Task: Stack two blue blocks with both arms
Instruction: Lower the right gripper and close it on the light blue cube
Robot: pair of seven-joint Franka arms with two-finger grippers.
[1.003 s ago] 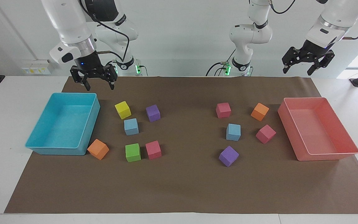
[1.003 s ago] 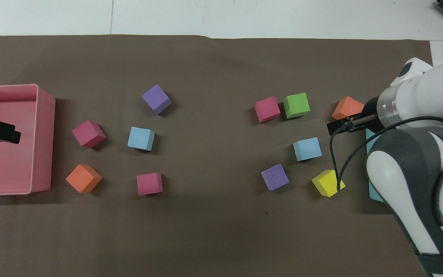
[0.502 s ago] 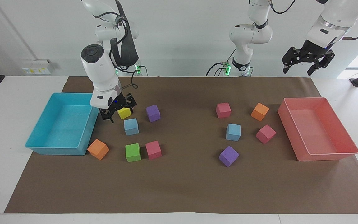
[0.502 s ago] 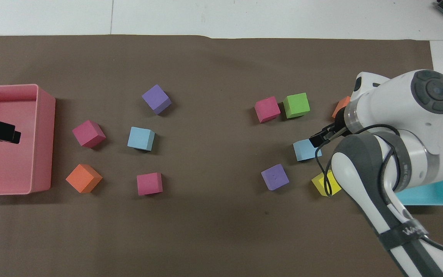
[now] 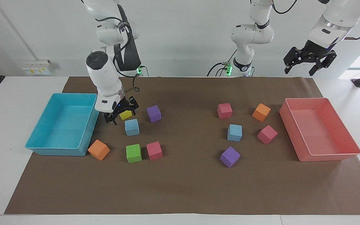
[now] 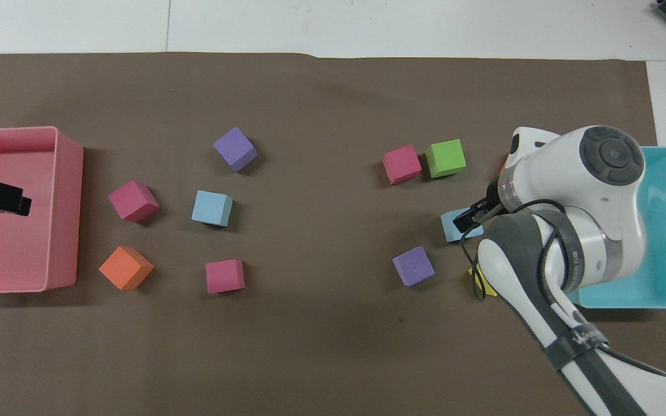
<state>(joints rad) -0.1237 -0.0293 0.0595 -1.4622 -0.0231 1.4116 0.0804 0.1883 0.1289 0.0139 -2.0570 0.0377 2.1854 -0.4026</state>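
Beside blue block [image 5: 132,127], right end effector [image 5: 121,114]

The facing view looks from high across the table toward the 2 arms, the overhead view steeply down from their end, both sharing the brown mat [image 5: 180,187] [image 6: 310,358].

White wall [image 5: 183,37], white table [image 5: 11,93] — brown mat [image 5: 186,187].
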